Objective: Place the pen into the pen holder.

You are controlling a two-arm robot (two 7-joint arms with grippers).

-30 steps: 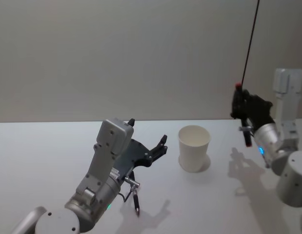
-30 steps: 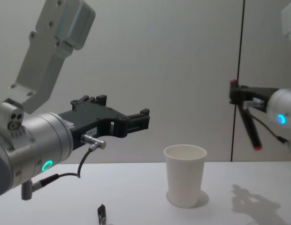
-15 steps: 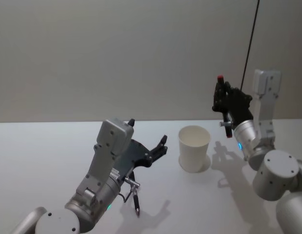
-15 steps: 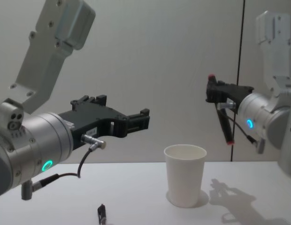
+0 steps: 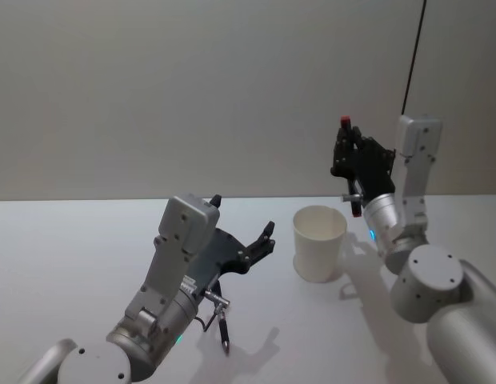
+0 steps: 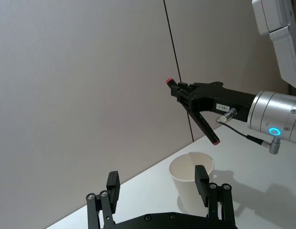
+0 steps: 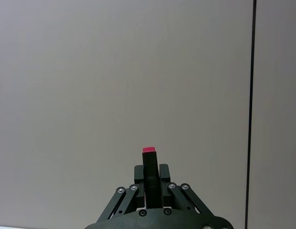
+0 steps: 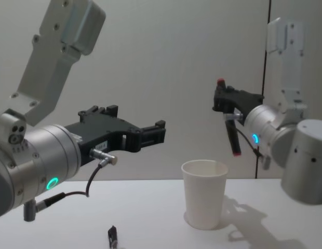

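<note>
My right gripper (image 5: pixel 350 156) is shut on a black pen (image 8: pixel 232 137) with red ends. It holds the pen in the air, tilted, with the lower end just above and right of the pen holder's rim. The pen holder (image 5: pixel 318 244) is a white paper cup standing upright on the table, also seen from the side (image 8: pixel 204 194). In the right wrist view the pen (image 7: pixel 148 160) sticks up between the shut fingers. My left gripper (image 5: pixel 243 214) hovers open to the left of the cup with nothing in it.
A second dark pen (image 5: pixel 222 328) lies on the white table (image 5: pixel 72 256) below my left gripper, seen in the chest view as a pen tip (image 8: pixel 112 237). A plain wall with a thin vertical black line (image 8: pixel 267 41) stands behind.
My right arm has swung left and upward with the pen, from far right of the cup to just beside and above its rim. The left arm has not moved.
</note>
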